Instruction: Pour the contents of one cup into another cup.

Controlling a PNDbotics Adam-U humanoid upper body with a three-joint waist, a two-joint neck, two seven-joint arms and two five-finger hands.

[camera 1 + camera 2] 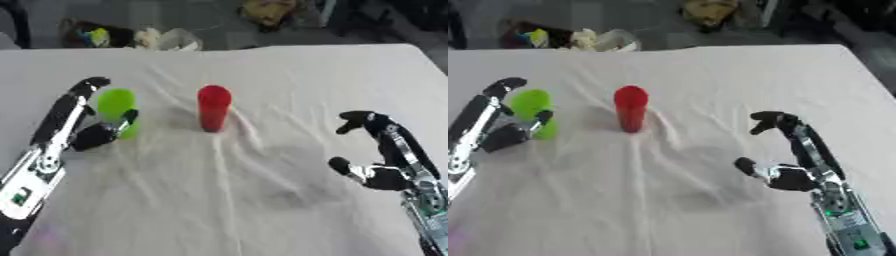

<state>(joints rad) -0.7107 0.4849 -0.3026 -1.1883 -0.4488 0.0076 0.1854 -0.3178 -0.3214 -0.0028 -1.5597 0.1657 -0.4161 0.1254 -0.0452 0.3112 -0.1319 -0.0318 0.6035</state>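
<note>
The left hand (87, 131) curls around the green cup (116, 109) near the table's (350, 70) left edge — the upright red cup (213, 108) just to its right, mid-table — while the right hand (794, 160) rests open, farther off.

Bright green cup (115, 107); red cup (213, 107); white, creased tablecloth (262, 200); black hands with silver joints, left hand (83, 122), right hand (385, 160)

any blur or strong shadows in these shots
Left eye view: soft overall, red cup edges smeared, faint shadow at its left. Right eye view: same softness, green cup in the left hand fuzzy; even light, no glare on the white cloth.
</note>
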